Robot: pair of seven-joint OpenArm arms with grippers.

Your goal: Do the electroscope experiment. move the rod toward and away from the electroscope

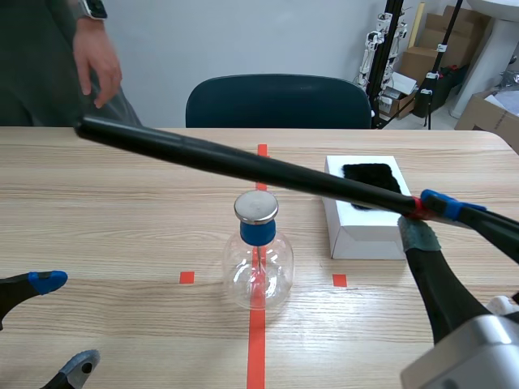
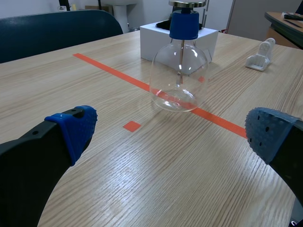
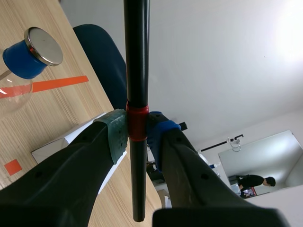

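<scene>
Black rod (image 1: 243, 166) is clamped in the right claw (image 1: 423, 215), with the pads pinching it at its red band and a short tail sticking out behind. The long axis runs from the claw, on the electroscope's (image 1: 258, 259) right, slantwise across the far side of its metal disc (image 1: 256, 207) and well past it to the left. It is raised off the tabletop (image 1: 122, 211) and looks clear of the disc, though I can't judge the gap. So I read the move as swinging the shaft sideways toward the disc and back off, not poking with the tip. That makes it the right arm's job. The left claw (image 1: 65, 322) sits wide open and empty, low on the electroscope's near-left and out of the sweep. Watch items: a white box (image 1: 365, 231) with a black cloth (image 1: 371, 174) just right of the flask, under the gripped end, and a person's hand (image 1: 97, 61) beyond the free end, far-left of the electroscope. Room above the disc looks free.
</scene>
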